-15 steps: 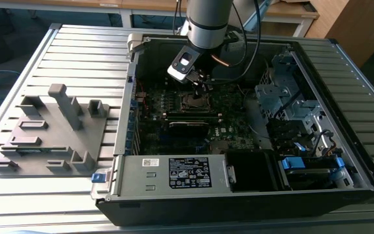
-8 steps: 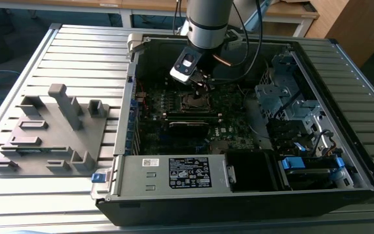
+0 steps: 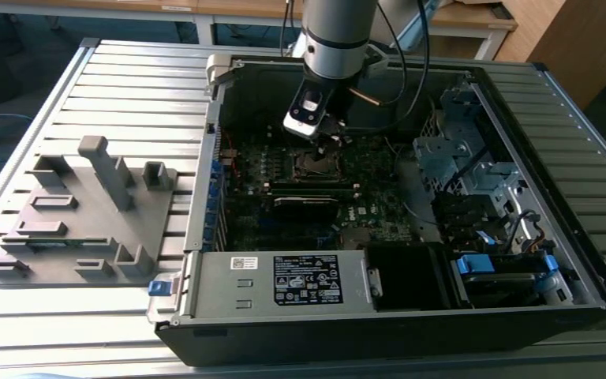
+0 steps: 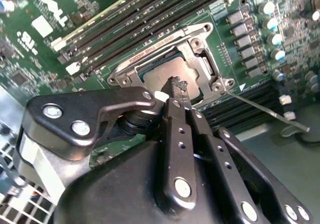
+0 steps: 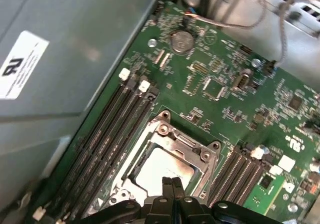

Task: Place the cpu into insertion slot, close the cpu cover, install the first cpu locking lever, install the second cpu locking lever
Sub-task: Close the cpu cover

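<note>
Fingertips of the hand (image 5: 172, 184) clenched tight on nothing, hiding one edge of the cpu (image 5: 161, 167). Chip lies flat, metal top up, seated in the insertion slot (image 3: 315, 163); cpu cover (image 5: 182, 140) down around it. One thin locking lever (image 4: 260, 108) juts free off a corner of the frame.

Dull grey metal cpu (image 5: 162, 170), bright silver metal cpu cover (image 5: 186, 145), smooth green circuit board (image 5: 220, 126), matt black hand (image 5: 172, 183)

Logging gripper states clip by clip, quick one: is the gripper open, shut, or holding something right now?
Gripper: shut, fingers together with nothing between them, tips over the cpu that lies under the cpu cover.
</note>
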Motion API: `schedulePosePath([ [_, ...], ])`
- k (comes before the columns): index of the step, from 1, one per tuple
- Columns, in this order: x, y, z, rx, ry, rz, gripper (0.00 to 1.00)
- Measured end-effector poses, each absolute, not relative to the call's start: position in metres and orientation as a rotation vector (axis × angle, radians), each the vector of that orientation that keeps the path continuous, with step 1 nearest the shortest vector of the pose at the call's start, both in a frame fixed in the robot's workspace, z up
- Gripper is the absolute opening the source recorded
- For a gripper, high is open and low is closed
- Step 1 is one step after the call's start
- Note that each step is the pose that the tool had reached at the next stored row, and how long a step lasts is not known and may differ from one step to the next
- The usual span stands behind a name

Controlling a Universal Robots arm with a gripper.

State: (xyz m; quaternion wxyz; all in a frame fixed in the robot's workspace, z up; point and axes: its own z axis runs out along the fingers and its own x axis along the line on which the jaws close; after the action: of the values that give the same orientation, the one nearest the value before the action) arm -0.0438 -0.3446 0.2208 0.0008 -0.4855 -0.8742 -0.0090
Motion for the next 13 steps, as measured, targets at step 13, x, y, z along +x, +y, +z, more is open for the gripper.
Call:
schedulePosePath([
  [13,-0.0438,-0.3446,0.2207,-1.393,-2.813,-0.028,0.1],
])
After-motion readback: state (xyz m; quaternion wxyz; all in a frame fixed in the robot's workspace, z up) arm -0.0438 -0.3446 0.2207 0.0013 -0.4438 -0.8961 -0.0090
